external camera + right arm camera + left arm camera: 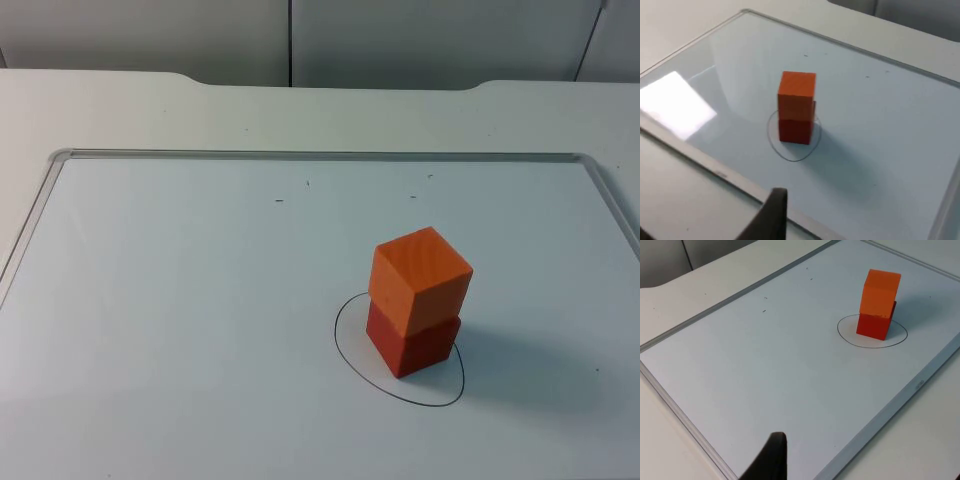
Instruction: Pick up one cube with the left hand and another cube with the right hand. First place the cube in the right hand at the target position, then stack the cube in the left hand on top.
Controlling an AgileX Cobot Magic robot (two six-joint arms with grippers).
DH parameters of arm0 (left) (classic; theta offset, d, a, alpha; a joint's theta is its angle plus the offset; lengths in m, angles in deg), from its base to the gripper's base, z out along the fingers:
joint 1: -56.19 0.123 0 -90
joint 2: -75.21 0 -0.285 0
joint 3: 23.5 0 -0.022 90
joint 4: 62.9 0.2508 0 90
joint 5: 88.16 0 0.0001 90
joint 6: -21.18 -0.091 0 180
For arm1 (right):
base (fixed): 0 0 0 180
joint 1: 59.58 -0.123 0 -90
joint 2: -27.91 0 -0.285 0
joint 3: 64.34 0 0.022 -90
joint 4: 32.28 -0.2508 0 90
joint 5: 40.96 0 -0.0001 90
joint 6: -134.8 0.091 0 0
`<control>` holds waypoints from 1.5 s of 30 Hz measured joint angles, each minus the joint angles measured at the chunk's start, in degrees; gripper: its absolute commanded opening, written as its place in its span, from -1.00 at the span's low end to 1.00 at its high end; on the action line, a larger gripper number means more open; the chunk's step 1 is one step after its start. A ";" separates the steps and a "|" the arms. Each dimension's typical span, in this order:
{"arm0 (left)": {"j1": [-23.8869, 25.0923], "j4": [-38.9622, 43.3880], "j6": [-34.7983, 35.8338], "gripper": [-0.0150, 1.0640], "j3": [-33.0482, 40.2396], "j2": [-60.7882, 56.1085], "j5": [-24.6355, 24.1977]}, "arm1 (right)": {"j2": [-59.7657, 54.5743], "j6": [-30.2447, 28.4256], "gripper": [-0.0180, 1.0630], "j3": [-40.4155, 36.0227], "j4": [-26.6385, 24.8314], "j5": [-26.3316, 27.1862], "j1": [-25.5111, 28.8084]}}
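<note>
A black fingertip of the left gripper (771,460) stands nearest the lens in the left wrist view, over the near border of the whiteboard (765,380) and well apart from the cubes; how far the fingers are spread cannot be told, and nothing is seen in them. The right gripper (771,216) hangs likewise at the whiteboard's near border, its fingertip short of the stack, the spread of its fingers also beyond telling.

The red cube (412,343) sits on the drawn oval target (350,345), which lies on the whiteboard's right-arm half. The orange cube (419,279) rests squarely upon the red cube, touching it, slightly turned and overhanging a little, yet upright. From either fingertip the stack lies ahead across bare board; the right arm looks somewhat the nearer.

Judging by this, both placements are done and the task looks complete; both arms wait clear. The whiteboard lies on the white counter (120,110), and holds nothing besides the stack and a few small marks.
</note>
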 measured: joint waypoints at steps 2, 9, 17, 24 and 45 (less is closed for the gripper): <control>0.00 0.00 0.00 0.97 0.00 0.00 0.00 | 0.00 0.00 0.97 0.00 0.00 0.00 2.49; 0.00 0.00 0.00 0.97 0.00 0.00 0.00 | 0.00 0.00 0.97 0.00 0.00 0.00 17.16; 0.00 0.00 0.00 0.97 0.00 0.00 0.00 | 0.00 0.00 0.97 0.00 0.00 0.00 27.95; 0.45 0.03 0.00 0.97 0.00 0.00 0.00 | 0.00 0.00 0.97 0.00 0.00 0.00 31.61; 32.35 0.28 0.00 0.97 0.00 -0.61 0.22 | 0.00 0.00 0.97 0.00 0.00 0.00 31.61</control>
